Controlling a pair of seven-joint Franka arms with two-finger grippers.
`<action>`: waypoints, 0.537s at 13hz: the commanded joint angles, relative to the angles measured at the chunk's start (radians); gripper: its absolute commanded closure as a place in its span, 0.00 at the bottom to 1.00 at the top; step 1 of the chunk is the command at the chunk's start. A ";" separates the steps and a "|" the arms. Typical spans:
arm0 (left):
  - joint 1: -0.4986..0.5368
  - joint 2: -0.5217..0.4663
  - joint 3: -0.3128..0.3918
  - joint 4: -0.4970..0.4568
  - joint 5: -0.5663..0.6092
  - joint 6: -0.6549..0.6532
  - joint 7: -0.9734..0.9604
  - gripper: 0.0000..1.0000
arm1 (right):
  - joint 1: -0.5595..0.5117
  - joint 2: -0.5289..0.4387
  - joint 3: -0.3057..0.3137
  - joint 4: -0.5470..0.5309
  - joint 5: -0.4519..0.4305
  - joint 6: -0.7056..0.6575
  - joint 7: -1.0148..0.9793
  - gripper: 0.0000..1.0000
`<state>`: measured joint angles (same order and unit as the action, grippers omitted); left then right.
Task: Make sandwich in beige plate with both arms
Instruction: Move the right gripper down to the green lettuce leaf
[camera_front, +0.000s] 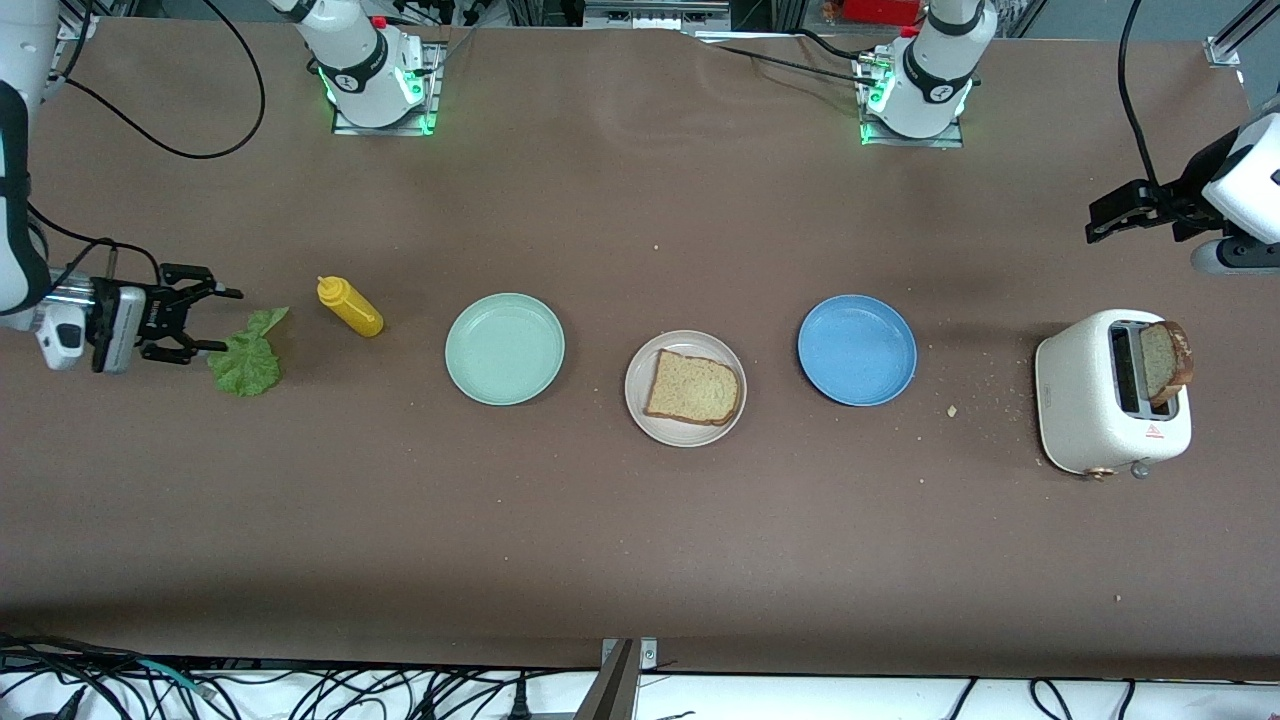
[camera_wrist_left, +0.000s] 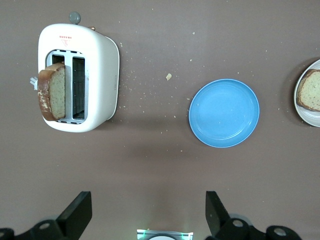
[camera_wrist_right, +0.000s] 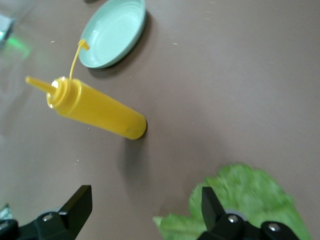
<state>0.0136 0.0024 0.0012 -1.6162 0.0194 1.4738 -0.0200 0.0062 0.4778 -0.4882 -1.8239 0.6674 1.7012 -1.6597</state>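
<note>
The beige plate (camera_front: 690, 436) lies mid-table with one slice of toast (camera_front: 693, 387) flat on it; its edge (camera_wrist_left: 313, 116) and that toast (camera_wrist_left: 311, 90) also show in the left wrist view. A green lettuce leaf (camera_front: 247, 355) lies on the table toward the right arm's end. My right gripper (camera_front: 222, 320) is open beside the leaf, one finger (camera_wrist_right: 212, 207) over its edge (camera_wrist_right: 252, 192), nothing between the fingers. A second toast slice (camera_front: 1165, 360) stands in the white toaster (camera_front: 1085, 395). My left gripper (camera_front: 1100, 218) hangs open and empty (camera_wrist_left: 147, 205) above the table near the toaster (camera_wrist_left: 102, 75).
A yellow squeeze bottle (camera_front: 350, 307) stands upright between the lettuce and a mint-green plate (camera_front: 505, 348). A blue plate (camera_front: 857, 349) sits between the beige plate and the toaster. Crumbs are scattered around the toaster.
</note>
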 joint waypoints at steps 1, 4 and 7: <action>-0.004 -0.004 -0.006 0.012 0.042 -0.010 -0.011 0.00 | 0.023 -0.085 0.000 0.040 -0.124 -0.014 0.252 0.03; -0.003 -0.004 -0.006 0.009 0.042 -0.010 -0.011 0.00 | 0.070 -0.132 -0.001 0.095 -0.309 -0.006 0.580 0.03; -0.003 -0.005 -0.006 0.007 0.042 -0.013 -0.011 0.00 | 0.118 -0.162 0.008 0.097 -0.484 0.046 0.898 0.02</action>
<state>0.0135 0.0024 0.0011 -1.6162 0.0194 1.4738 -0.0200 0.0963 0.3326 -0.4847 -1.7202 0.2682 1.7145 -0.9149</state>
